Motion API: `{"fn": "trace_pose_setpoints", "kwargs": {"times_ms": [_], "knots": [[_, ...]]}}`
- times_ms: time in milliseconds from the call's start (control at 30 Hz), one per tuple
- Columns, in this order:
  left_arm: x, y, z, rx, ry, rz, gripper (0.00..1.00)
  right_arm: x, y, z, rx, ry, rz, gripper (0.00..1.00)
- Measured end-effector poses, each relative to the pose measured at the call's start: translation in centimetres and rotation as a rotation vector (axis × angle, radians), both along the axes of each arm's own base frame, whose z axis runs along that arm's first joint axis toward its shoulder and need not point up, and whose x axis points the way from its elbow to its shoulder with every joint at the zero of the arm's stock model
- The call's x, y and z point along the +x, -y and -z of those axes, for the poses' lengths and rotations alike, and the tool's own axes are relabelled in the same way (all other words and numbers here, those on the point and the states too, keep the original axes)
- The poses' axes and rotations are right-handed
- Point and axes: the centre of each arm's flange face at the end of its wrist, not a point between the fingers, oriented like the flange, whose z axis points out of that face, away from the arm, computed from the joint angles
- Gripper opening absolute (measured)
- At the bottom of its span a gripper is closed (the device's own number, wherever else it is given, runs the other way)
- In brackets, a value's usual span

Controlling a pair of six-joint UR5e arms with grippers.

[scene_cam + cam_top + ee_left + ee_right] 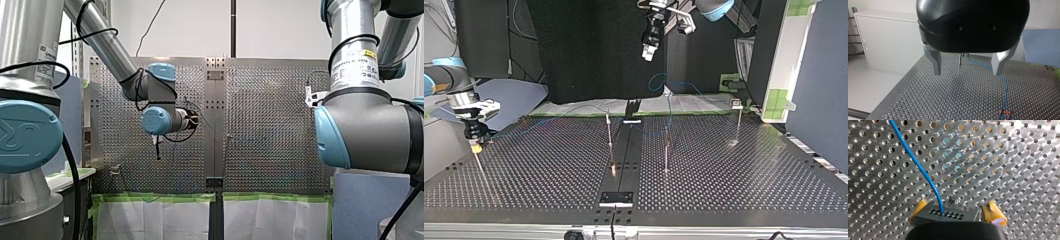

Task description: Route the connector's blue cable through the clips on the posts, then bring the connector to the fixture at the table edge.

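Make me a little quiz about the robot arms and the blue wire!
1. True or false: my left gripper is squeezing the blue cable.
2. What colour are the pads on my right gripper? A) red B) yellow C) green
3. Fill the gap: in the right wrist view, the blue cable plugs into the black ____ held between my right gripper's fingers.

Key
1. False: its fingers are open with nothing between them; the cable runs across the table.
2. B.
3. connector.
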Motion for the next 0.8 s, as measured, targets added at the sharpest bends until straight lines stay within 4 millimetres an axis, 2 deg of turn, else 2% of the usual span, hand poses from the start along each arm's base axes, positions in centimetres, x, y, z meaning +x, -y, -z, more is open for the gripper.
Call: {"fn": "trace_pose_setpoints", "kwargs": {"times_ms": [800], "knots": [[0.08,0.02,-0.06,-0.003,0.006,-0.001,1.00,0.39,-0.03,-0.01,0.002,0.001,0.008,0.98]]}}
